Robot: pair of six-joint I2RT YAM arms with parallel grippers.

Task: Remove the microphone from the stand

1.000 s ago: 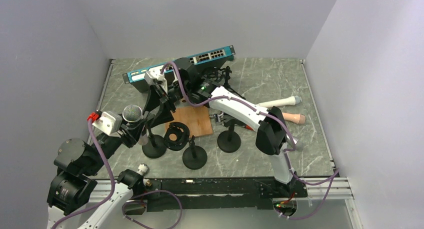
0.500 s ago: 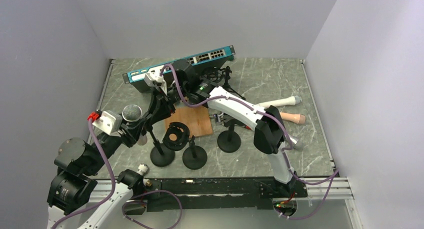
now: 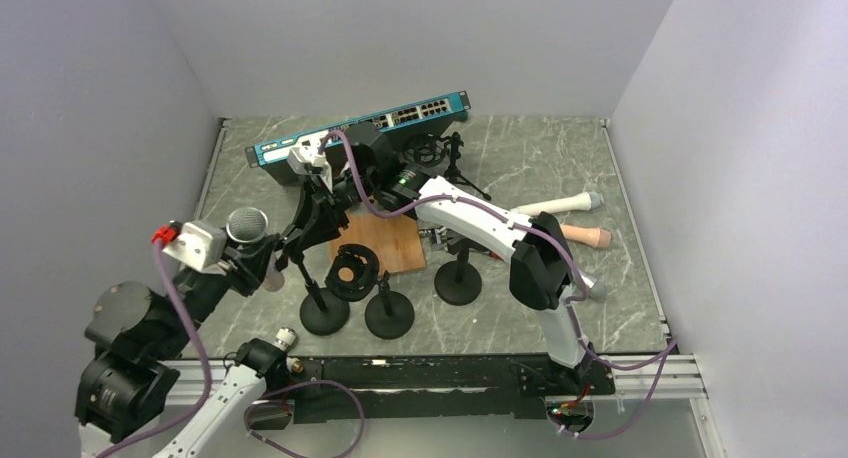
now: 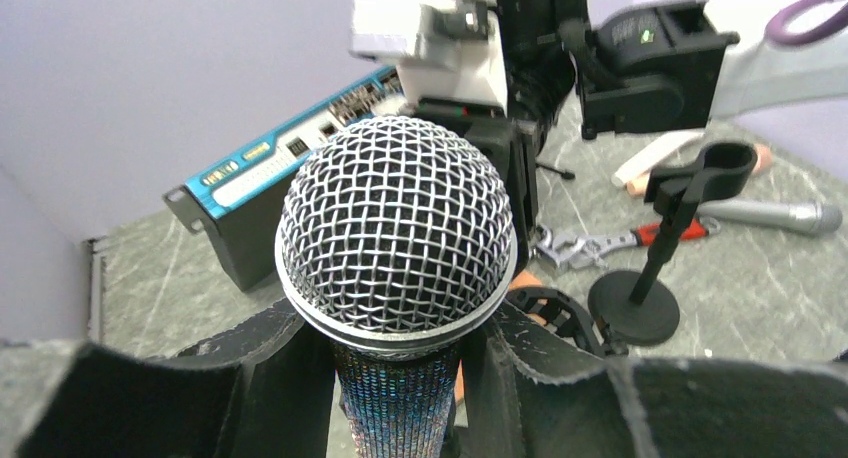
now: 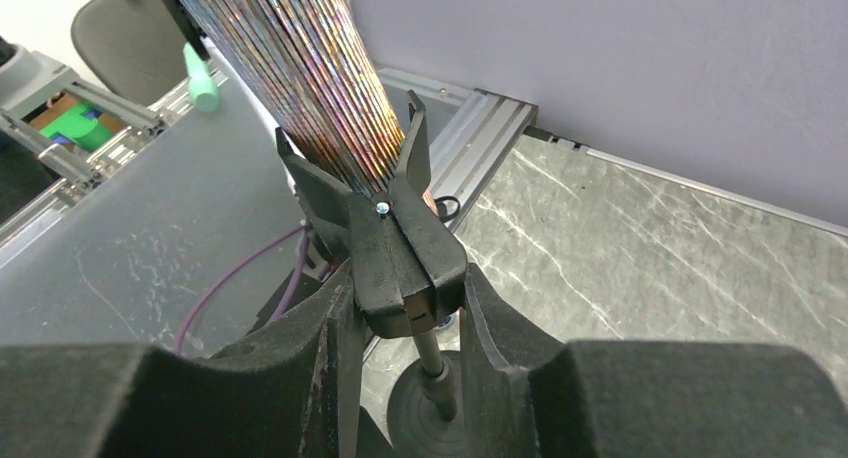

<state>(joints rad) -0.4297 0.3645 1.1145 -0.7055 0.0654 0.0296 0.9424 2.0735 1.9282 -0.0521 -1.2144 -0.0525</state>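
The microphone (image 4: 397,223) has a silver mesh head and an iridescent body. My left gripper (image 4: 397,398) is shut on the body just below the head. In the top view the head (image 3: 246,223) is at the left, held up by the left gripper (image 3: 255,258). The black stand (image 3: 325,316) has a round base and a clip (image 5: 400,258) on top. My right gripper (image 5: 405,318) is shut on that clip, and it shows in the top view (image 3: 303,236). In the right wrist view the microphone's body (image 5: 310,78) still lies between the clip's prongs.
A blue network switch (image 3: 360,128) lies at the back. A wooden board (image 3: 385,240), a black ring part (image 3: 350,270) and two empty stands (image 3: 389,313) (image 3: 459,281) are mid-table. White (image 3: 560,204) and beige (image 3: 585,236) microphones lie to the right. A wrench (image 4: 600,246) lies nearby.
My left gripper has moved left with the microphone. The stand's base has slid a little toward the right and nearer, with the right gripper still on the clip.
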